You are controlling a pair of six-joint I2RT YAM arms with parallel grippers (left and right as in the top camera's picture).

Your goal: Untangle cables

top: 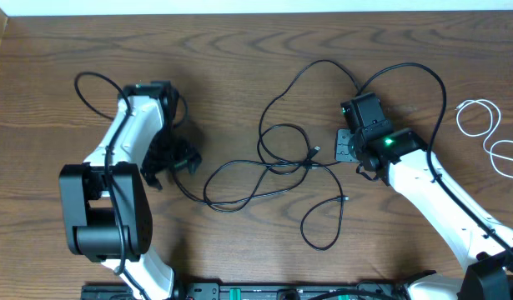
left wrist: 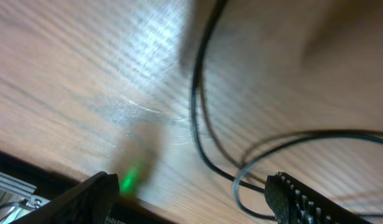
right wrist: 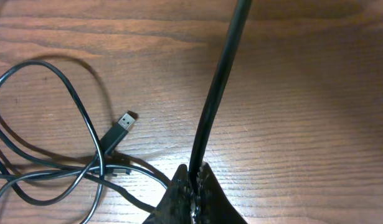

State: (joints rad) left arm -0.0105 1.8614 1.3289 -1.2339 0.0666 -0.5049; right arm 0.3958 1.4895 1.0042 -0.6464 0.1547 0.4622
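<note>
Cables, thin black flexible cords (top: 281, 162) with small end plugs, lie in overlapping loops at the middle of the brown wood-grain table (top: 239, 50). One shorter thin white cord (top: 481, 125) lies coiled well apart, near the right edge. The right gripper (right wrist: 194, 180) is clamped tight on one black strand at the right of the tangle, and that strand runs straight away from its fingertips. The left gripper (left wrist: 191, 185) stands wide apart over the tangle's left end and holds nothing, with a black strand lying on the wood between its fingers. Step in hand, as judged: taking a second hold so the loops can be drawn apart. The next move likely calls for the left jaws to settle around a single strand, not two, and then pull gently away from the right-hand grip. A black rectangular USB plug (right wrist: 121, 127) lies loose beside the crossings. Hard to make out: the left wrist view is blurred, the overhead view hides the left fingers under the wrist, the number of black cords cannot be counted, and the white cord is cut off at the frame edge.
</note>
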